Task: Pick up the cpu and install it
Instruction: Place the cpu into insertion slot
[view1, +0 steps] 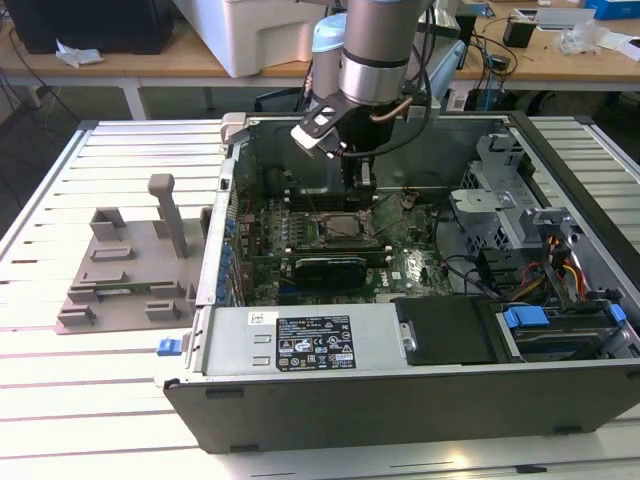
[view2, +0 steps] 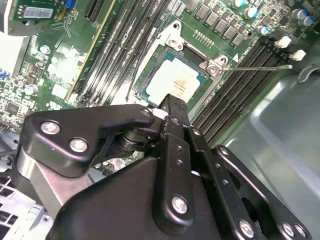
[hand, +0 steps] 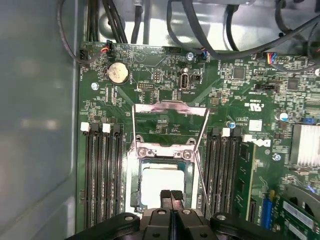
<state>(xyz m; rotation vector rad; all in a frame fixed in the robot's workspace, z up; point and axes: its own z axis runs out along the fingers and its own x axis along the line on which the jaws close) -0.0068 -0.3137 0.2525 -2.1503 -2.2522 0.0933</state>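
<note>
The cpu (hand: 160, 181), a flat square chip with a pale metal top, lies inside the motherboard socket frame (hand: 186, 155). The socket's load plate (hand: 170, 107) is swung open and stands tilted up off the board beyond it. My gripper (hand: 170, 194) hangs just above the cpu's near edge, its two black fingers pressed together with nothing between them. In the second wrist view the gripper (view2: 172, 101) overlaps the cpu (view2: 172, 80). In the exterior view the gripper (view1: 360, 180) reaches down into the open computer case over the cpu (view1: 340, 226).
Memory slots (hand: 102, 170) flank the socket on both sides, and a thin lever wire (hand: 200, 165) runs beside it. A power supply (view1: 300, 340) and drive cage (view1: 510, 200) crowd the case. A grey fixture plate (view1: 125, 275) lies on the table at the exterior view's left.
</note>
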